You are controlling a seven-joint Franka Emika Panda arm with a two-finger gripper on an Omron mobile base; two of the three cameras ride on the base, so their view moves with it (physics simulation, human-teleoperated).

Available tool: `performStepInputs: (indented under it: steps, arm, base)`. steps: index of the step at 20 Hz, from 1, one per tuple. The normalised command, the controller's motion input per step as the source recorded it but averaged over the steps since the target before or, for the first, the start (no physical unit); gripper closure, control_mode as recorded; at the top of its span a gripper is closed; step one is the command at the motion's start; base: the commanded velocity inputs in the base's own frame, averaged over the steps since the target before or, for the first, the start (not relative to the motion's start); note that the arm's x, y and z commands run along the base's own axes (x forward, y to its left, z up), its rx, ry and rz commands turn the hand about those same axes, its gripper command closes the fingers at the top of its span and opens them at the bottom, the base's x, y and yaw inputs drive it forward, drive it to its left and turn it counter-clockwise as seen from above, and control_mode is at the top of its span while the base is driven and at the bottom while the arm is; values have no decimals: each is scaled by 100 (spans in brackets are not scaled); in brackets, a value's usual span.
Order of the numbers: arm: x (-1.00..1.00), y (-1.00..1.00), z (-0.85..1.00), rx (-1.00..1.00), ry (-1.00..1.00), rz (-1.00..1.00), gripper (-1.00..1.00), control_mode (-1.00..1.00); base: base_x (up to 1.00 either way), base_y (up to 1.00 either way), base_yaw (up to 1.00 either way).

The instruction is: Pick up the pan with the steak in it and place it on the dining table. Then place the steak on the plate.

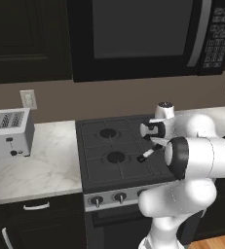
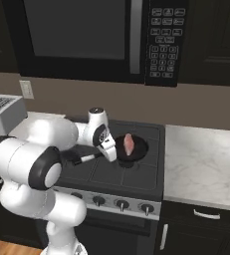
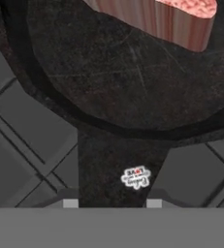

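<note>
Pan [image 2: 131, 148] sits on the stove [image 2: 136, 174], over a burner on the right side, with the steak [image 2: 129, 143] lying inside it, pink-red with a paler edge. From the hand's own camera the pan's black handle [image 3: 118, 169] runs straight down between the two fingertips [image 3: 71, 203], which stand narrow, one on each side of it; whether they already press it I cannot tell. A toaster [image 1: 8, 132] stands on the pale counter [image 1: 41, 170] left of the stove
</note>
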Motion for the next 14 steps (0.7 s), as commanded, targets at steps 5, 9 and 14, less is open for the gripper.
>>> performStepInputs:
  steps: [5, 9, 14]
  arm:
    - [-9, 47, 100, -7, -2, 0, 100, -100]
    - [-30, 54, 100, -9, 2, 6, 100, -100]
    - [-42, 47, 100, -8, 8, 12, 100, -100]
  base:
    - [0, 0, 0]
    - [0, 0, 0]
    - [0, 0, 0]
